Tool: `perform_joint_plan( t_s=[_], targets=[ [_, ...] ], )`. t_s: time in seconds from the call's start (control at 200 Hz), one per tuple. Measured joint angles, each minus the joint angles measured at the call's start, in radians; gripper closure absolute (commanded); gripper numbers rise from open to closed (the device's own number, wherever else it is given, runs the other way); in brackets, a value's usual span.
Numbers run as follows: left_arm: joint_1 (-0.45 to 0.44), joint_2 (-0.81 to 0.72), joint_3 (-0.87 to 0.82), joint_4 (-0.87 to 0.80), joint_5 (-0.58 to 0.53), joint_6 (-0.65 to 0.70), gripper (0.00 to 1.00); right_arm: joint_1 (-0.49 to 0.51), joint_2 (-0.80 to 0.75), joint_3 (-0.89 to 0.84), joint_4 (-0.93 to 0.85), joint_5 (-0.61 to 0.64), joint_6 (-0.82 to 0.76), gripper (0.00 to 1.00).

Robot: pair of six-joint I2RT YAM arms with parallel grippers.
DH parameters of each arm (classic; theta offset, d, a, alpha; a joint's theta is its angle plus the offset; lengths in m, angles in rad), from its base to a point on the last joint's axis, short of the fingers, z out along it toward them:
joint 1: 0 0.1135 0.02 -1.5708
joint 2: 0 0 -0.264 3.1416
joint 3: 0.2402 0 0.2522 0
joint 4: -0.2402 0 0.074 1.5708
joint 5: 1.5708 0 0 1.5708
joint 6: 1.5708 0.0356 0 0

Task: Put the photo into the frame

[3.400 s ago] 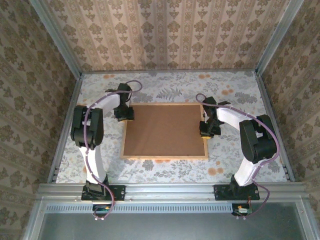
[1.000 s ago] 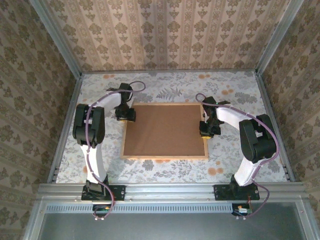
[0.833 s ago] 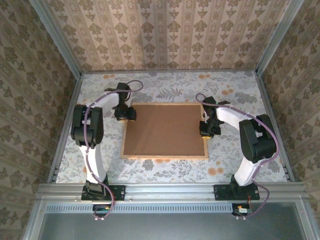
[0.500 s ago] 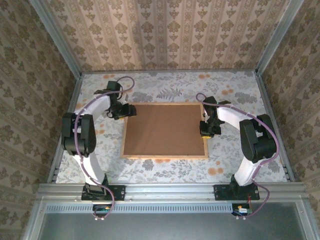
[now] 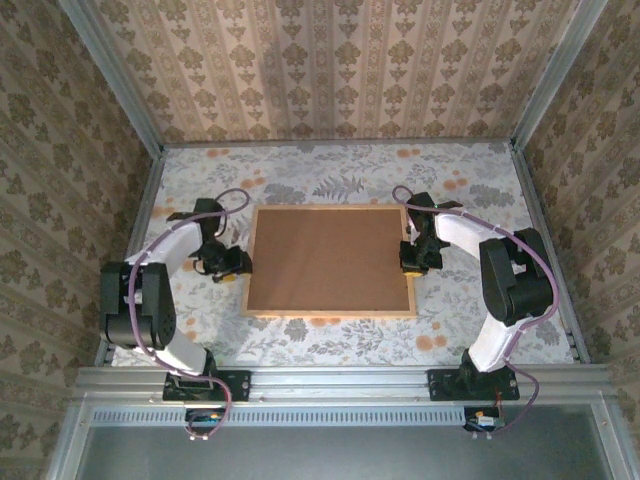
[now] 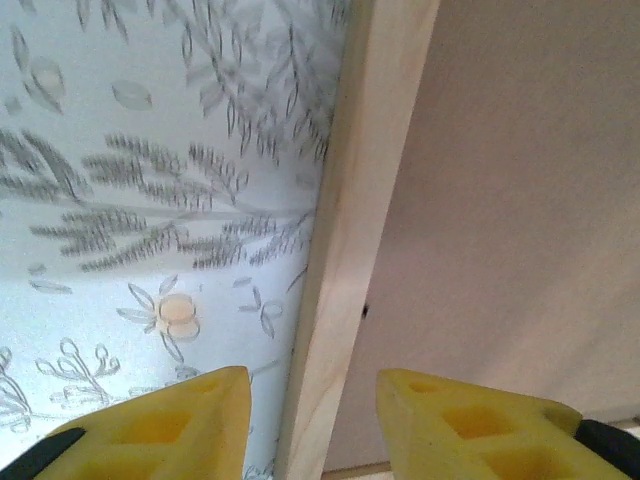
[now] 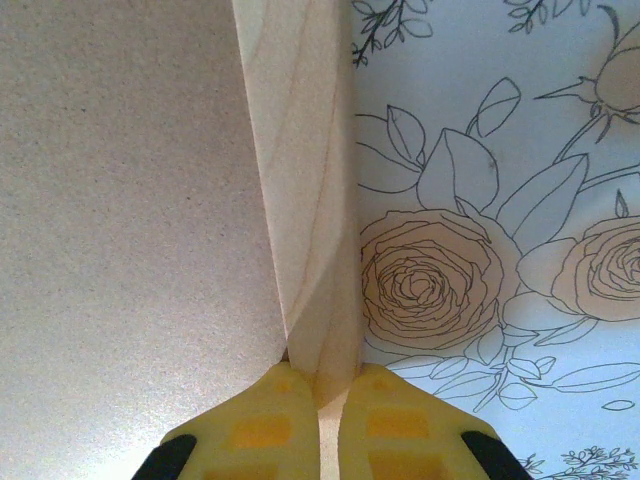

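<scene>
Firmly, right gripper (image 7: pixel 328 385) pinches the frame (image 7: pixel 305 200) edge.

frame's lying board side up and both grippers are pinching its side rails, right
Not quite. The right gripper does pinch a rail of the frame, but the left wrist view shows the left gripper open, its fingers apart on either side of the other rail and clear of it. The frame does lie board side up.
</scene>
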Motion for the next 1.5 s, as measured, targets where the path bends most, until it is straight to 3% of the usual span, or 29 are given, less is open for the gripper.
perform_joint_plan(
  t_s=[0.715, 1.0, 1.5],
  targets=[
    [-0.021, 0.118, 0.007, 0.043, 0.027, 0.008, 0.64, -0.001, 0.000, 0.000, 0.003, -0.001, -0.015, 0.95],
    [-0.037, 0.143, 0.034, 0.027, 0.031, 0.019, 0.63, -0.003, 0.000, 0.000, 0.008, -0.002, -0.015, 0.95],
    [-0.130, 0.202, 0.106, -0.033, -0.077, 0.033, 0.58, -0.002, 0.000, 0.001, 0.011, -0.001, -0.014, 0.95]
  ],
)
